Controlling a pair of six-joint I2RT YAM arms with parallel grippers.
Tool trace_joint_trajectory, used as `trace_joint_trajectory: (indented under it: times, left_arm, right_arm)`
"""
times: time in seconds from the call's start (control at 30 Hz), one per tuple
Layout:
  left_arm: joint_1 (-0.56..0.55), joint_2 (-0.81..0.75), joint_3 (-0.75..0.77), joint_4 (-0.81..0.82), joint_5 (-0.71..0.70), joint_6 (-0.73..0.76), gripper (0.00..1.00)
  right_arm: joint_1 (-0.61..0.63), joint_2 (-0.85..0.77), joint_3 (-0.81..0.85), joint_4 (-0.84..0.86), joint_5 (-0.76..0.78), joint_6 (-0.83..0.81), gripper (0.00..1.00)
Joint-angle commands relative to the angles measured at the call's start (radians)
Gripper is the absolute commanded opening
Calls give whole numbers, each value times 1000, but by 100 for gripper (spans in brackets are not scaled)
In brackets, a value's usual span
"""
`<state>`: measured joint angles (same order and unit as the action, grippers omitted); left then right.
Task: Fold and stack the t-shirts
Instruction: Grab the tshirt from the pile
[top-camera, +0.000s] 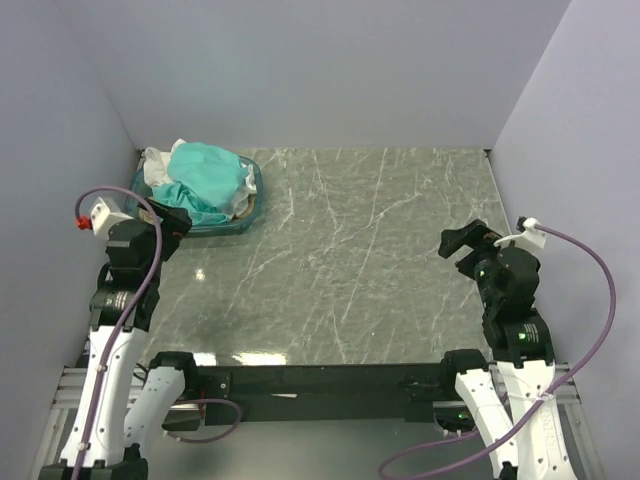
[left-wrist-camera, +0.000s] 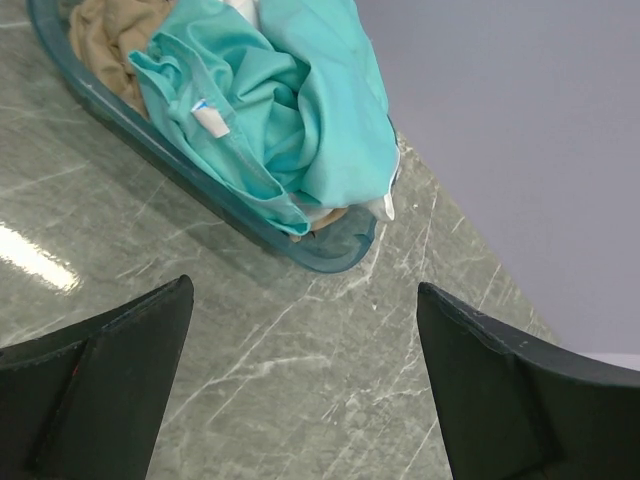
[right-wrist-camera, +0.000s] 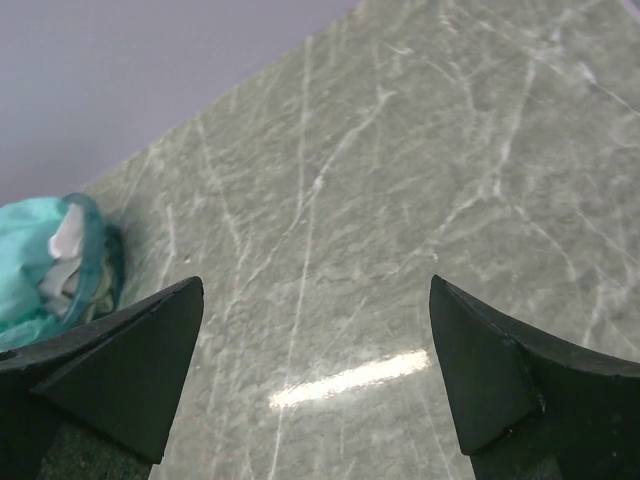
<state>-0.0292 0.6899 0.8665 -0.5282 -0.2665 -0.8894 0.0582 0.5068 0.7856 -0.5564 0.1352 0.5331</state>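
The surface (top-camera: 380, 260) is a glossy grey-green slab with a marble pattern, crossed by thin white veins that mostly run on the slant. It fills the middle of the top view, from the far wall down to a dark strip (top-camera: 330, 380) along its lower edge. A pale streak of glare sits left of centre. Only one thing rests directly on it: an oval teal plastic basket (top-camera: 255, 190), see-through at the rim, in the upper left of the frame by the back corner.

Nothing legible anywhere — the small white tag (left-wrist-camera: 210, 119) on the teal t-shirt (left-wrist-camera: 310, 110), upper left, is too blurred to read.
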Motion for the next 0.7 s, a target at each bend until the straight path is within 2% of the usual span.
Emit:
trace_joint_trajectory:
  times: [0.0, 0.13, 0.33, 0.4, 0.5, 0.6, 0.63, 0.67]
  left_arm:
    - [5, 69, -12, 151, 47, 33, 100]
    - [5, 230, 25, 229, 67, 67, 99]
    - [5, 595, 237, 183, 3, 70, 99]
    - [5, 718, 299, 146, -3, 67, 95]
    - [5, 827, 393, 145, 3, 81, 81]
    - [5, 905, 457, 136, -14, 99, 59]
    - [5, 925, 495, 111, -19, 107, 45]
    - [5, 966, 512, 102, -46, 113, 43]
  right_arm:
    - [-6, -45, -23, 113, -101, -54, 100]
    - [-4, -86, -72, 145, -99, -71, 100]
    - [-4, -74, -59, 90, -35, -33, 100]
    - [-4, -74, -78, 96, -46, -28, 98]
    - [-4, -82, -103, 110, -69, -39, 97]
    - [-5, -90, -109, 102, -65, -39, 93]
    - [-4, -91, -106, 98, -69, -44, 92]
    - [-4, -93, -102, 95, -75, -51, 89]
